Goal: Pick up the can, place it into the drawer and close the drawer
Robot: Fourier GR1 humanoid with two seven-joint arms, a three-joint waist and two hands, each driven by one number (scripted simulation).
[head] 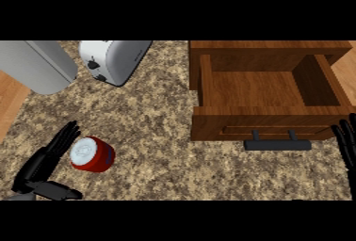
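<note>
the left hand is lying near left with fingers straight and spread, holding nothing, fingertips just beside the red can, which is standing upright on the counter. it looks stiff, light and smooth, best wrapped round its sides. far right, the drawer is standing open. the right hand is resting open at the right edge.

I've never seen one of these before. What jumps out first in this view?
The open wooden drawer at upper right, with its black handle. Then the red can at lower left on the speckled counter, the black left hand beside it with straight fingers. A silver toaster sits at the top.
</note>
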